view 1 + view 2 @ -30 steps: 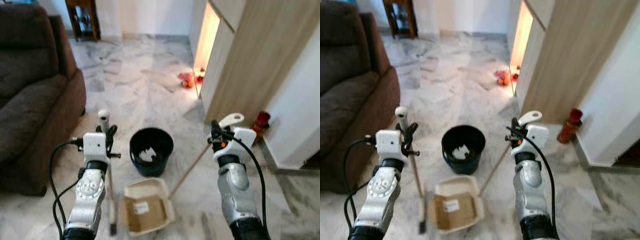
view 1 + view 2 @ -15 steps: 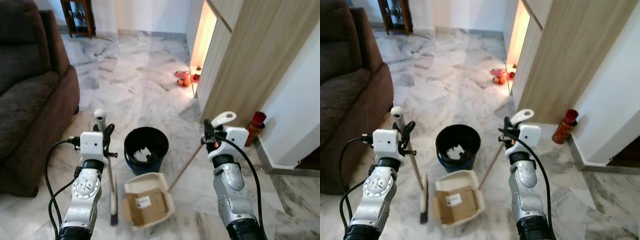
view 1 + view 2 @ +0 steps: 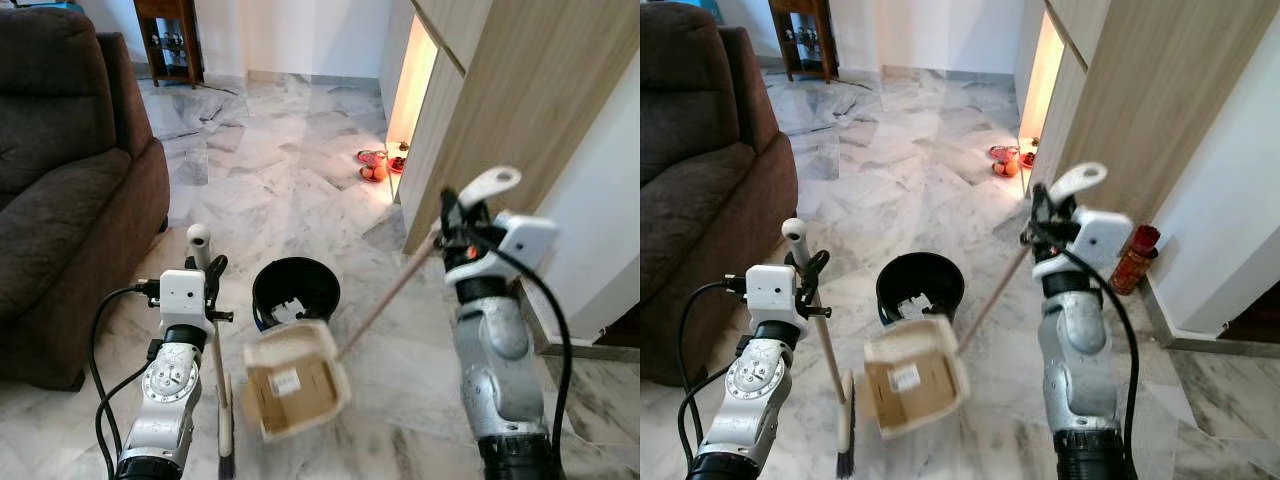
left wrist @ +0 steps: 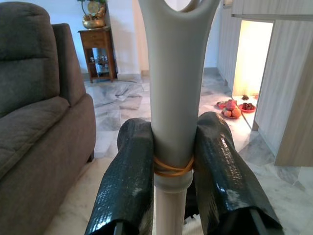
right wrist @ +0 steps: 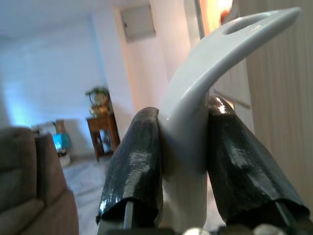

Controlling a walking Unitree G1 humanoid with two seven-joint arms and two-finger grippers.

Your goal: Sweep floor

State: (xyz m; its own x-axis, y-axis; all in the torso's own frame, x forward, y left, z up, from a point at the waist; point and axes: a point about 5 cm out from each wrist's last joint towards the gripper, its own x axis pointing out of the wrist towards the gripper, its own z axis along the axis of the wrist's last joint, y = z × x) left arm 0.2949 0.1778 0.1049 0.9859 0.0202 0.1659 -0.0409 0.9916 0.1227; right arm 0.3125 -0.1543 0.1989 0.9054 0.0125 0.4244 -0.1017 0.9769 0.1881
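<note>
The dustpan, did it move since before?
Yes. The dustpan has come up off the floor and tipped toward the black bin, its rim now overlapping the bin's, lifted by the right hand.

The floor (image 3: 290, 180) is pale marble — white veined with grey. A dark brown sofa (image 3: 60, 190) stands at the left. The bucket (image 3: 296, 290) is black, the dustpan (image 3: 295, 378) cream with a white-labelled piece of tan cardboard in it. Both handles have pale grey ends — the broom (image 3: 825, 350) and the dustpan's. Right, the cupboard (image 3: 520, 110) is light wood; a red bottle (image 3: 1135, 258) stands near it.
</note>
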